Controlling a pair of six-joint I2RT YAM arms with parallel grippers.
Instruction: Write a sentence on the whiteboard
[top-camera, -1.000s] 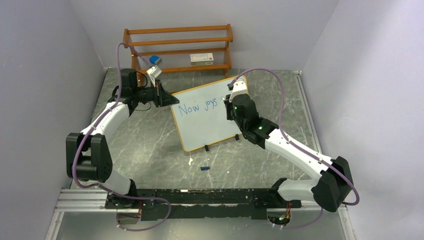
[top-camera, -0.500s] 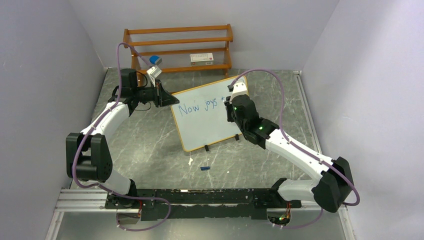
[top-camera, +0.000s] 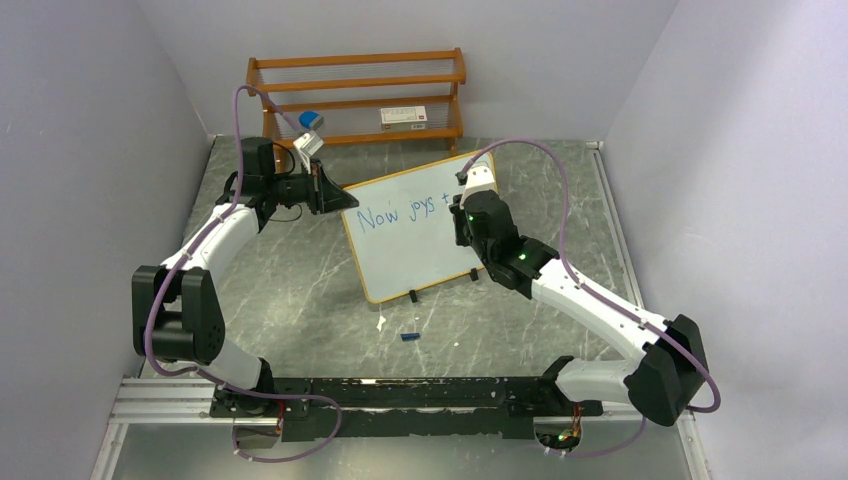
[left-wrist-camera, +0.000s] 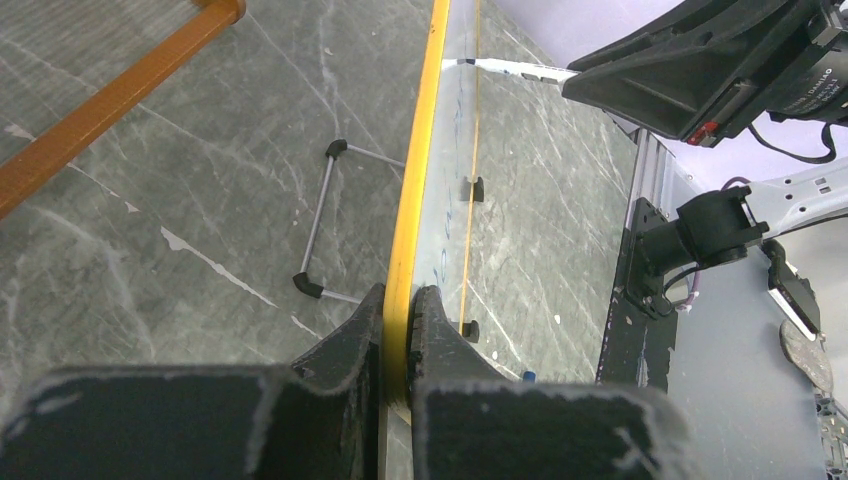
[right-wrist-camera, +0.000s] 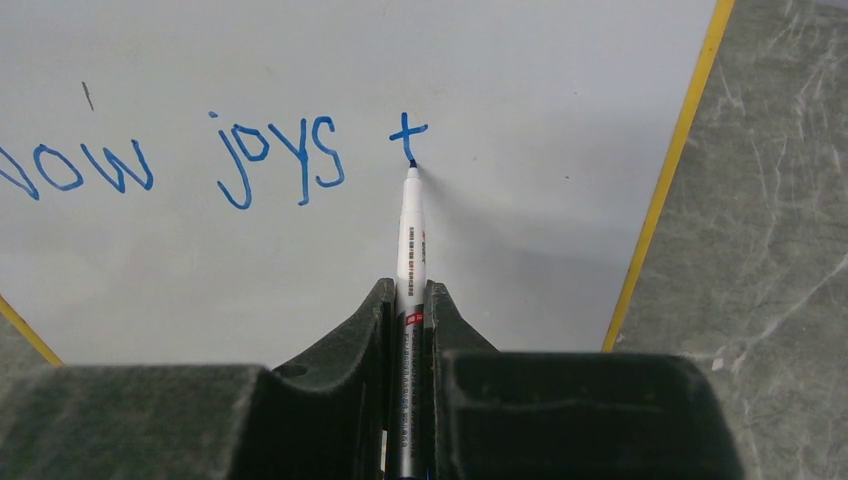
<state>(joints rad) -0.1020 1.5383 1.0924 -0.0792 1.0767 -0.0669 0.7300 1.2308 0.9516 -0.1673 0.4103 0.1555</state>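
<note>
whiteboard (top-camera: 410, 258): stands tilted on its little black feet in the middle of the table (top-camera: 300, 290), just in front of the wooden rack (top-camera: 355, 95), its face turned toward the right arm.
left gripper (left-wrist-camera: 398, 312): fingers pinched together on the board's orange frame at its left edge, steadying it.
right gripper (right-wrist-camera: 408, 300): clamped on a marker (right-wrist-camera: 410, 225), its tip touching the board at the foot of a blue "t".
sentence (right-wrist-camera: 270, 160): the top row reads "now joys" and then that lone "t"; below it the board is bare.
step in hand: looks to me like the start of the third word, so well short of finished.
next move: lift the tip, shift it right and form the next letter. there's little room before the right frame, so it needs tight lettering or a drop to a second row, and a light press so the board doesn't slip.
</note>
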